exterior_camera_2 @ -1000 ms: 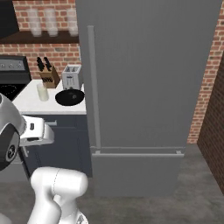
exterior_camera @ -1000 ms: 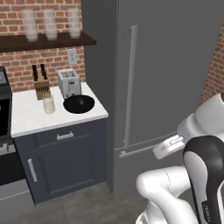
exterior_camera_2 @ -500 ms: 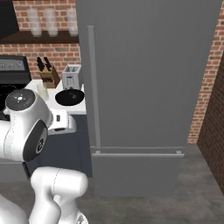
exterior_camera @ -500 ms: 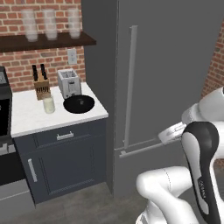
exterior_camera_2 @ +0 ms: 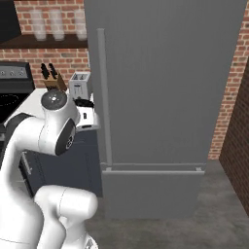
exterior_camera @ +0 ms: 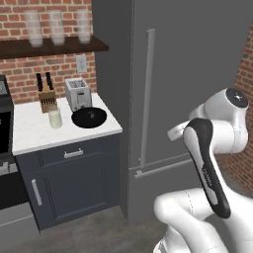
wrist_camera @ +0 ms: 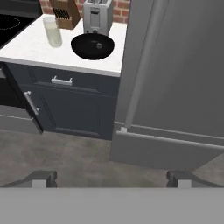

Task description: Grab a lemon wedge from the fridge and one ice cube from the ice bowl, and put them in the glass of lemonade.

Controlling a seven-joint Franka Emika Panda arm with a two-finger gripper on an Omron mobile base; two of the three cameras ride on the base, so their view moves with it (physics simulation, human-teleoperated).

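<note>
The fridge [exterior_camera: 197,74] stands shut, its long grey bar handle [exterior_camera: 147,94] on the left edge of the door; the lemon wedge is hidden behind it. On the white counter to its left sit the black ice bowl [exterior_camera: 89,117] and the glass of lemonade [exterior_camera: 55,118]. The hand view looks down on the same bowl [wrist_camera: 92,46], glass [wrist_camera: 53,31] and fridge door [wrist_camera: 179,74]. My gripper [wrist_camera: 111,179] is open and holds nothing, its fingertips [wrist_camera: 41,178] far apart. It hangs in front of the fridge's lower left corner, well short of the handle.
A toaster [exterior_camera: 77,94] and a knife block [exterior_camera: 47,96] stand at the back of the counter [exterior_camera: 29,133]. Frosted glasses [exterior_camera: 57,27] line the shelf above. A stove [exterior_camera_2: 9,92] lies left of the counter, dark cabinets [wrist_camera: 65,105] below it. The freezer drawer [wrist_camera: 166,148] is shut.
The arm has swung upward, its elbow lifting high in both base views, and the hand has moved closer to the fridge door. The gripper has stayed open.
</note>
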